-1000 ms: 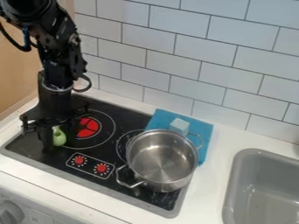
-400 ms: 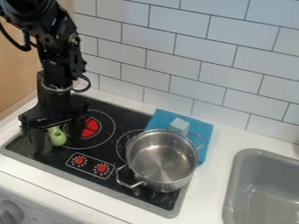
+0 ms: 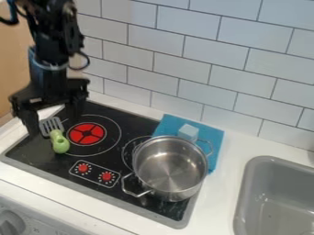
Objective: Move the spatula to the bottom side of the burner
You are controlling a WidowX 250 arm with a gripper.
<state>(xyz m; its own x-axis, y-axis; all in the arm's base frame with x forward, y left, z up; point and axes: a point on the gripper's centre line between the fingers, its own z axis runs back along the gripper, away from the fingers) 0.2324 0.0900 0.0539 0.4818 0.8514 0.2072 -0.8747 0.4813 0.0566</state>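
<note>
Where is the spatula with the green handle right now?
In the camera view, the spatula lies on the left part of the black stovetop, just left of the red burner and up-left of the two red knobs.

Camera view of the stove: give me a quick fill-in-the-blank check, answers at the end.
The spatula has a ____ handle. The gripper is ____, its fingers standing apart. In the camera view, the pot is to the ____ of the red burner. The cloth under the pale block is ____.

Missing words: green; open; right; blue
</note>
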